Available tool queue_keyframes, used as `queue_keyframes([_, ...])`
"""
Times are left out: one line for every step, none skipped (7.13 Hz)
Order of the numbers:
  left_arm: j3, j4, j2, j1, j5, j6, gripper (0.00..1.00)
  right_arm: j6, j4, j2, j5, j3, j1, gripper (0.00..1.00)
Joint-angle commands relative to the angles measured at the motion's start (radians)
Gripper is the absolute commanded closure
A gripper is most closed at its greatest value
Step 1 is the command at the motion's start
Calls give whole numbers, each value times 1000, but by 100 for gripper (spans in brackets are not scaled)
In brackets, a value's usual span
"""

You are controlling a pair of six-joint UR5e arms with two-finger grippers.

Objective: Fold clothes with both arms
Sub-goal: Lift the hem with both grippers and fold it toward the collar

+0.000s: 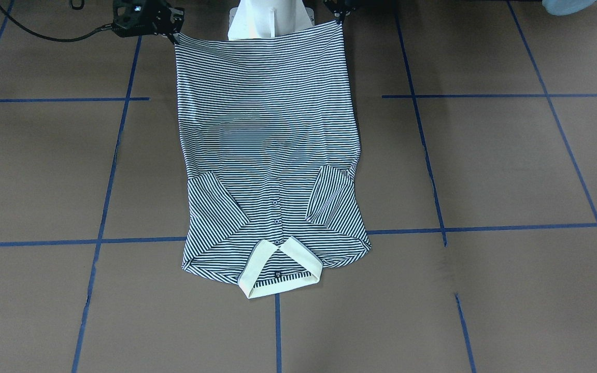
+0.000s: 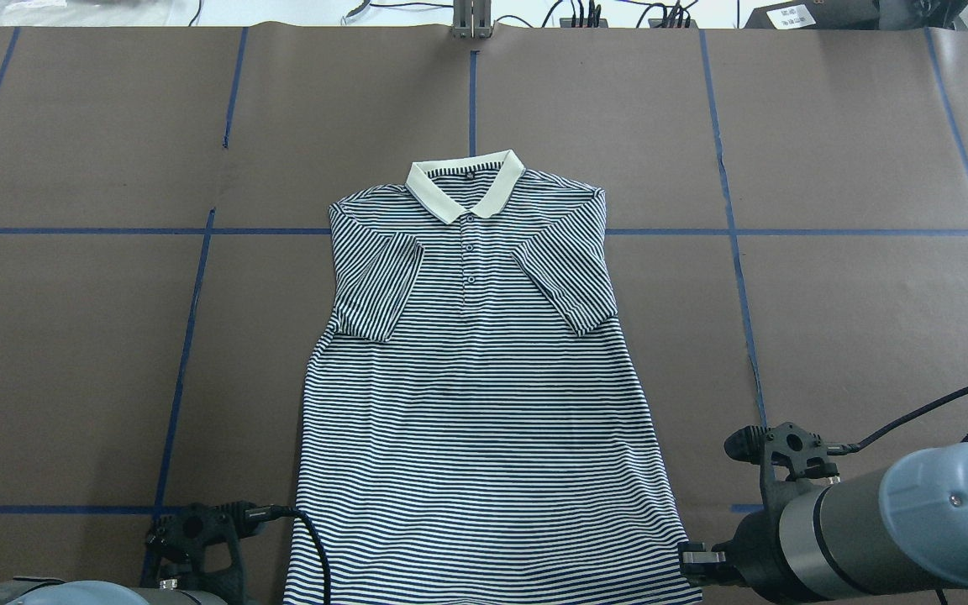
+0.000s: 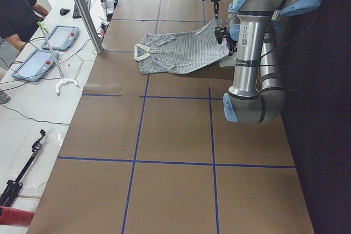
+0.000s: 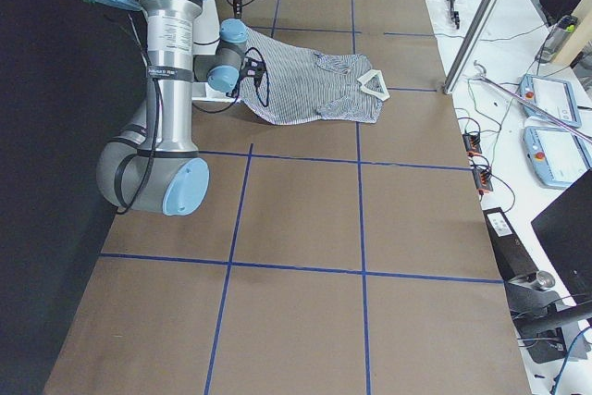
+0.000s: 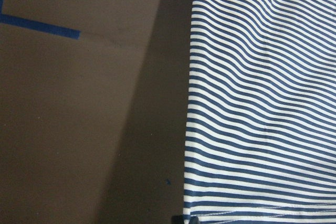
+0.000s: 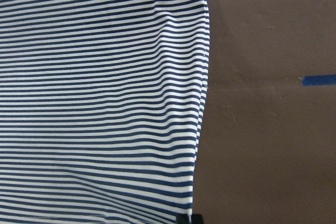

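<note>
I count one polo shirt [image 2: 484, 403] with one collar [image 2: 465, 186], three buttons [image 2: 468, 247], two sleeves [image 2: 376, 286]. At its hem end I have two arms, left arm [image 3: 252, 42] and right arm [image 4: 166, 71], carrying two grippers, left gripper [image 1: 339, 20] and right gripper [image 1: 175, 37]. Beyond its collar end: one person [image 3: 16, 9].

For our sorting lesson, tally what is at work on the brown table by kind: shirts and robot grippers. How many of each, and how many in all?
polo shirt: 1
grippers: 2, the left gripper and the right gripper, each at a hem corner
Total: 3
</note>
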Motion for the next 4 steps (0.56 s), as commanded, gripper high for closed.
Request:
queue_keyframes([7, 4, -10, -56, -3, 68, 100, -52, 5, 24, 3, -27, 74, 100])
queue_keyframes([29, 1, -13, -126, -3, 168, 100, -180, 8, 100, 4, -67, 151, 100])
queue_keyframes([47, -4, -31, -204, -6, 232, 100, -246, 8, 149, 9, -122, 230, 100])
queue_keyframes([55, -7, -51, -276, -9, 285, 100, -286, 8, 216, 9, -191, 293, 100])
